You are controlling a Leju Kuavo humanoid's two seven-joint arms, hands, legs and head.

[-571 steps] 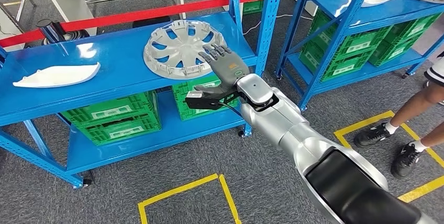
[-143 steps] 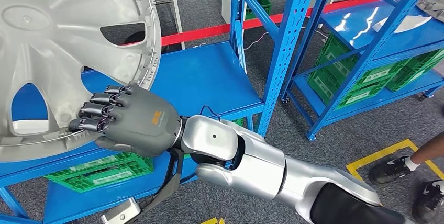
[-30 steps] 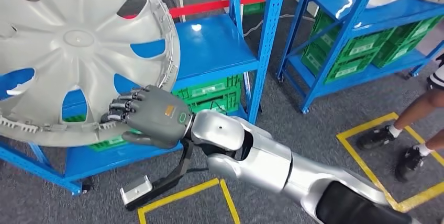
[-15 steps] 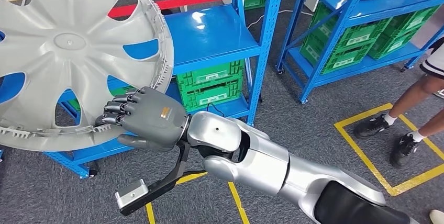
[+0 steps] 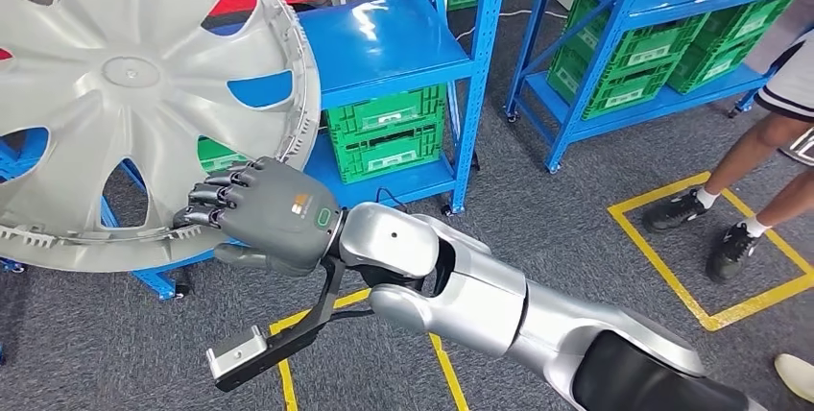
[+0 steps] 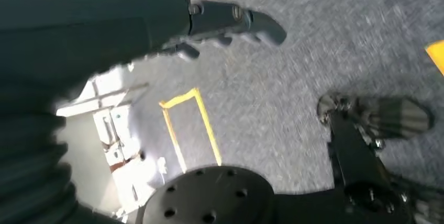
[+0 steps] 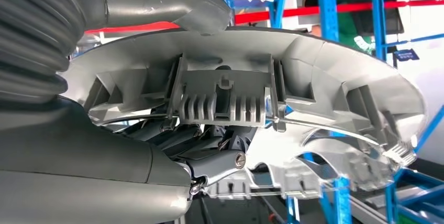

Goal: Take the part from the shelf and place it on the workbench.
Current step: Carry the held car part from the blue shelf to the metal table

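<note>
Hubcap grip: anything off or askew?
Nothing looks damaged. The right hand grips the hubcap at one rim point, so it juts out tilted, clear of the shelf. Off-centre hold, possibly prone to swinging.

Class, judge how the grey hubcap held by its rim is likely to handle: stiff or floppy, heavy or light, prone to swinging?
The hubcap probably is stiff: it keeps its disc shape though the right hand grips one edge only. Likely light, being thin cut-out plastic. Held off-centre, it may swing or twist.

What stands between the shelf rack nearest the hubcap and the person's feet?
In the head view, only grey carpet with yellow tape lies between the near rack and the person's feet.
</note>
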